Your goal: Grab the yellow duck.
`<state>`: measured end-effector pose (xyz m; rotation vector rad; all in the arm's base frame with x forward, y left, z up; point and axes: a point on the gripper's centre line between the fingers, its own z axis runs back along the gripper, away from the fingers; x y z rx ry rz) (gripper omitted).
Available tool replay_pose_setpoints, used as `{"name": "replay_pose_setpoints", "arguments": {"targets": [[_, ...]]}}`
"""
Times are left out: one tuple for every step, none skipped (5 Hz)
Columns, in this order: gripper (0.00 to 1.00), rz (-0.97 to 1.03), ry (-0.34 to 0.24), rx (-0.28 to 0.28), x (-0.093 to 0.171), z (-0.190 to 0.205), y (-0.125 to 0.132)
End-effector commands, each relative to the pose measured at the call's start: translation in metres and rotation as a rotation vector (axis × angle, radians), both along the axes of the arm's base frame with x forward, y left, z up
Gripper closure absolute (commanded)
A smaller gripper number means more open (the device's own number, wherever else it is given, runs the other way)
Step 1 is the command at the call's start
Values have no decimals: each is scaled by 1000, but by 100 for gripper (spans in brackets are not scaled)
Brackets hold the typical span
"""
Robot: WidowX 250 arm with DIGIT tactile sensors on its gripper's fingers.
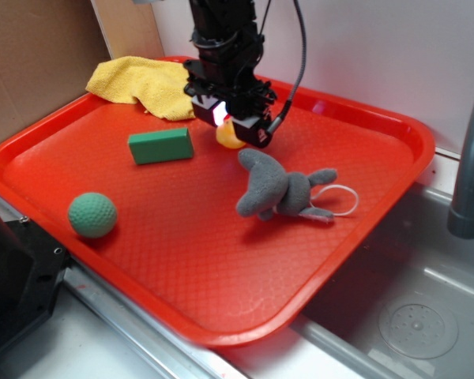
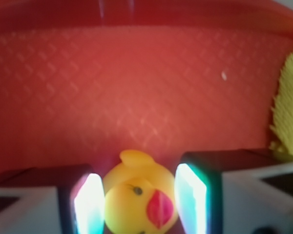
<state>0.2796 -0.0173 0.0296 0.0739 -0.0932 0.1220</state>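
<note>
The yellow duck is small and glossy, with a red-orange beak, and fills the gap between my gripper's two lit pads. The left pad and the right pad each press against a side of the duck. In the exterior view the gripper is low over the back middle of the red tray. Only a bit of the duck shows below the fingers there. Whether the duck rests on the tray or hangs just above it, I cannot tell.
A rumpled yellow cloth lies at the tray's back left corner, close to the gripper. A green block, a green ball and a grey plush toy also lie on the tray. A sink and faucet are at the right.
</note>
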Motion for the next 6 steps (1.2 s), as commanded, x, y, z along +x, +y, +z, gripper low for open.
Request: {"name": "replay_pose_setpoints", "arguments": {"targets": [[100, 107, -60, 49, -31, 84, 5], [100, 140, -69, -16, -60, 129, 3], [100, 179, -78, -99, -92, 158, 10], [100, 216, -101, -112, -120, 175, 15], [100, 219, -127, -100, -142, 181, 13], [100, 213, -97, -89, -143, 182, 17]]}}
